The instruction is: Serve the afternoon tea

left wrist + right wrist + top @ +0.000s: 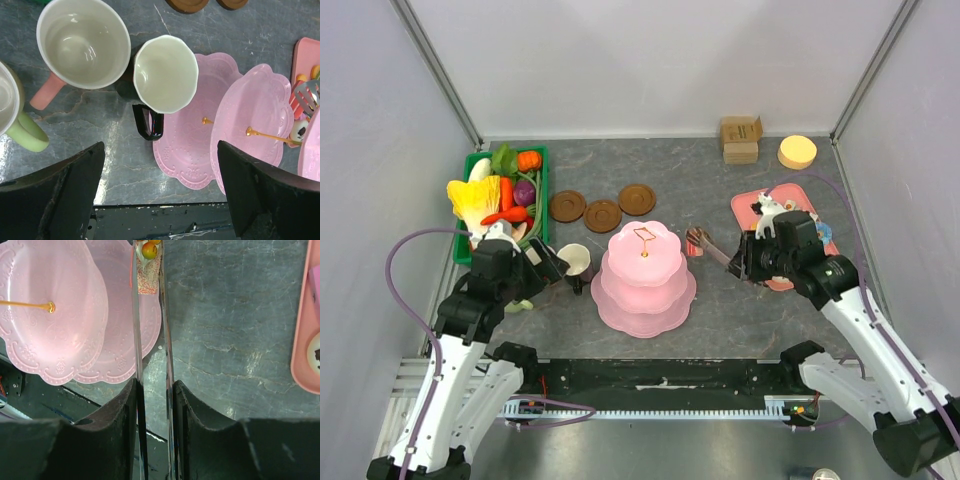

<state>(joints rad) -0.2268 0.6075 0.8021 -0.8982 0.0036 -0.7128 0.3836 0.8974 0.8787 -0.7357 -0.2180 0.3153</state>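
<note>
Tongs sit clamped in the right pincer, a cake bit nipped at their tips, right at the rim of the pink tiered stand. Plating step, I'd say. Next it wants easing inward and a gentle release onto a tier, clear of the gold post. Left pincer hangs apart and empty above the mugs. Bare desk on the right gives retreat room toward the pink tray.

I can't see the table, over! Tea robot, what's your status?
Left gripper open above dark mug. Right gripper shut on tongs, cake bit pinched at edge of pink tiered stand. Nothing seen in the way.
</note>
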